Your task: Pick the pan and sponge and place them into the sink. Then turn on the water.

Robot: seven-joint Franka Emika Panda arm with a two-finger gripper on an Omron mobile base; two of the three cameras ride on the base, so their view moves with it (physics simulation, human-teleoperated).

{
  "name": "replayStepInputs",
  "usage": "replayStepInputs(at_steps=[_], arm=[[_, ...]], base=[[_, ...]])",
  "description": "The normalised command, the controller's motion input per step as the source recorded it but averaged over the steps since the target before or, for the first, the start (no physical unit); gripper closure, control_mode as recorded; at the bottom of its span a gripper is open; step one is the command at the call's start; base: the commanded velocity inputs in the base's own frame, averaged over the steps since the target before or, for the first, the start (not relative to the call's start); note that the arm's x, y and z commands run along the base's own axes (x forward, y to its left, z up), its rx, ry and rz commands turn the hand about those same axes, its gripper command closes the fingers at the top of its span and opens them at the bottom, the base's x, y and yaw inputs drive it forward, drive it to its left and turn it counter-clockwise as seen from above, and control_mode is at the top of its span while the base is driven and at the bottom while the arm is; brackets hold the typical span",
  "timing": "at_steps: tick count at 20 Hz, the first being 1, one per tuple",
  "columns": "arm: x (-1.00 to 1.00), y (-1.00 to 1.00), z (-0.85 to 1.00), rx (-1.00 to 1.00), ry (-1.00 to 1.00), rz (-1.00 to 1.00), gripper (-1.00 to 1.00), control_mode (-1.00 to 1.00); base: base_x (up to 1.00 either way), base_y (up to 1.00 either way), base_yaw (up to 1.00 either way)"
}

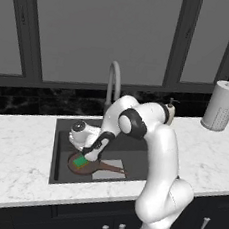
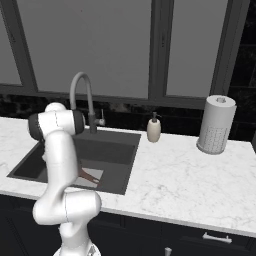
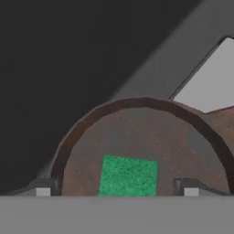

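The dark reddish-brown pan (image 1: 94, 166) lies on the bottom of the dark grey sink (image 1: 65, 131), its thin handle (image 2: 89, 176) pointing right over the light grey patch. The green sponge (image 1: 81, 161) rests flat inside the pan (image 3: 137, 132). My gripper (image 1: 88, 155) hangs just above the pan, reaching down into the basin. In the hand view the sponge (image 3: 128, 176) sits between my two fingertips (image 3: 43, 188), which stand wide apart and do not touch it, so the gripper (image 3: 116, 188) is open. The grey gooseneck faucet (image 1: 114, 80) rises behind the sink (image 2: 117, 150); no water runs.
A beige soap dispenser (image 2: 153, 129) stands right of the faucet (image 2: 82, 87) on the white marble counter (image 2: 190, 170). A paper towel roll (image 2: 216, 125) stands at the back right. Dark window frames run behind the counter.
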Motion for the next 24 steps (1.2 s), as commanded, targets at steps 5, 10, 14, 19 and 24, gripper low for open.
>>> replayStepInputs(at_steps=[5, 10, 14, 19, 24], arm=[[-0.57, 0.0, 0.85, 0.0, -0.31, 0.09, -1.0, -1.0], [-0.65, 0.0, 0.95, 0.0, -0.33, 0.01, -1.0, -1.0], [-0.6, 0.0, 0.91, 0.0, -0.24, 0.02, -1.0, -1.0], [-0.51, 0.0, 0.84, -0.01, -0.1, 0.12, -1.0, -1.0], [-0.71, -0.18, 0.61, 0.0, -0.19, 0.1, -1.0, -1.0]], base=[[0.0, 0.0, 0.0], [0.0, 0.0, 0.0], [0.0, 0.0, 0.0], [0.0, 0.0, 0.0], [0.0, 0.0, 0.0]])
